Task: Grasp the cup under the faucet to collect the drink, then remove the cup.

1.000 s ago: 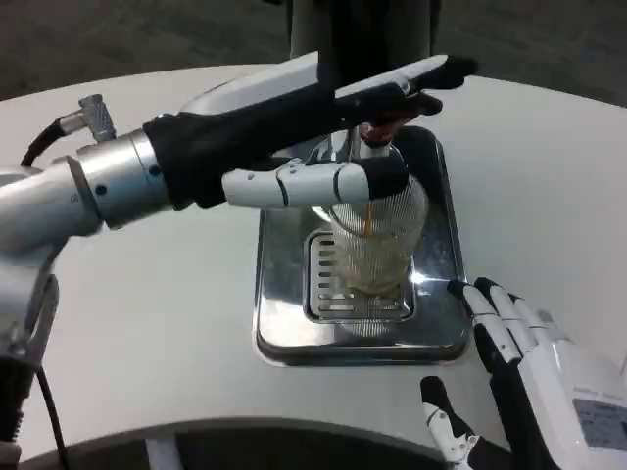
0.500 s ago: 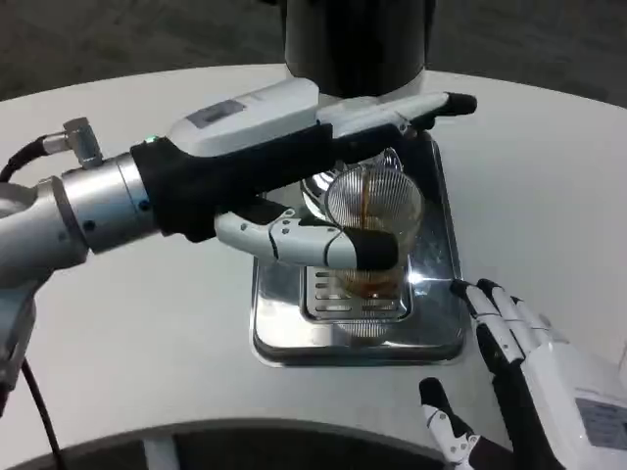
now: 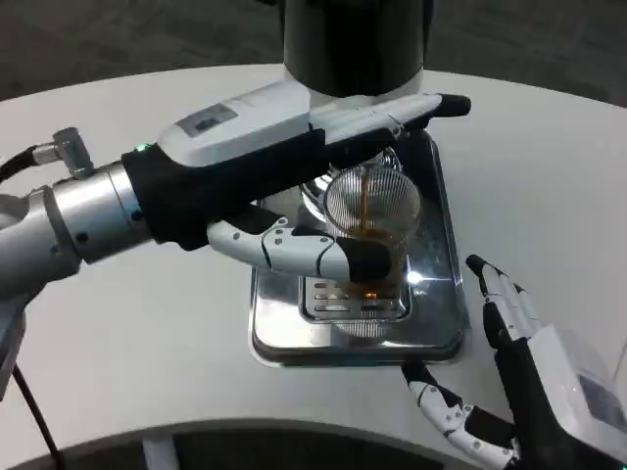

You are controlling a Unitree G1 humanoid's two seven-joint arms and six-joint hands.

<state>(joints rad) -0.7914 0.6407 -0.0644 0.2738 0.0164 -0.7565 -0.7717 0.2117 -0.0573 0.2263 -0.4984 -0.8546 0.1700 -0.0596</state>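
Note:
A clear ribbed cup [image 3: 373, 220] stands upright on the steel drip tray [image 3: 436, 294], under the dark dispenser [image 3: 353, 44]. A thin brown stream runs into it and brown drink lies in its bottom. My left hand [image 3: 323, 186] is open above the cup, with its upper fingers over the rim and its thumb across my view of the front wall. My right hand [image 3: 519, 382] waits open at the lower right, beside the tray's front corner, touching nothing.
The white round table [image 3: 147, 323] spreads to the left and right of the tray. A slotted grate [image 3: 338, 304] sits in the tray's middle. My left forearm [image 3: 88, 211] crosses the table from the left edge.
The cup has stayed standing on the tray below my open left hand, whose thumb has come lower. More drink has collected. My right hand has spread its thumb outward.

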